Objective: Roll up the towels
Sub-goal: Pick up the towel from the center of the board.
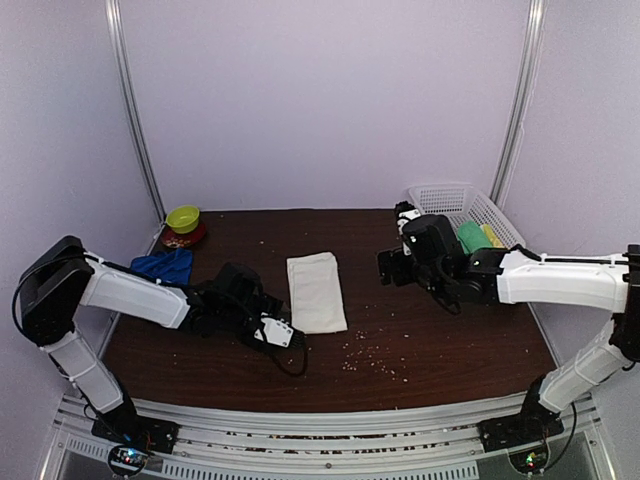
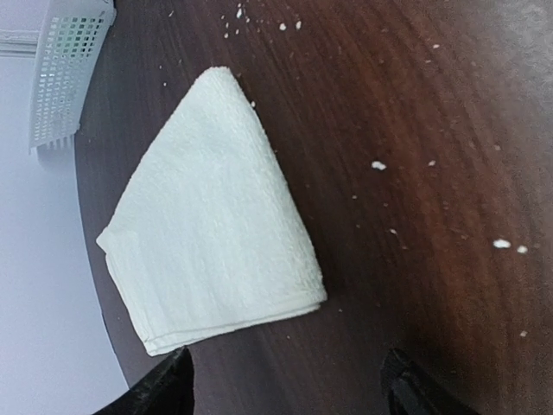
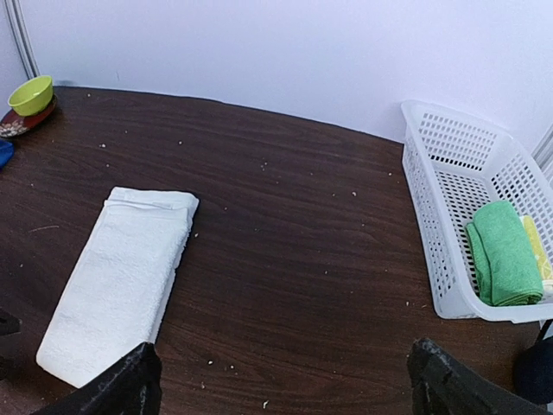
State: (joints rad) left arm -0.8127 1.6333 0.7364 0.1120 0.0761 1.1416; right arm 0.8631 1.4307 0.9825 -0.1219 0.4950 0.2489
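The cream-white towel [image 1: 316, 291] lies folded flat in the middle of the table; it also shows in the left wrist view [image 2: 212, 229] and the right wrist view [image 3: 121, 281]. The royal blue towel [image 1: 165, 264] lies bunched at the left side, behind the left arm; a sliver shows in the right wrist view [image 3: 4, 154]. My left gripper [image 1: 283, 335] is open and empty just left of the white towel's near corner; in its own view [image 2: 289, 389] the jaws stand wide apart. My right gripper [image 1: 392, 268] is open and empty above the table, right of the white towel; in its view [image 3: 281, 385] nothing lies between the jaws.
A white mesh basket [image 1: 450, 195] stands at the back right with a green cloth [image 3: 501, 255] and a yellow one [image 3: 536, 246] inside. A green bowl [image 1: 182, 217] sits on a dark red dish at the back left. Crumbs [image 1: 370, 355] are scattered on the table.
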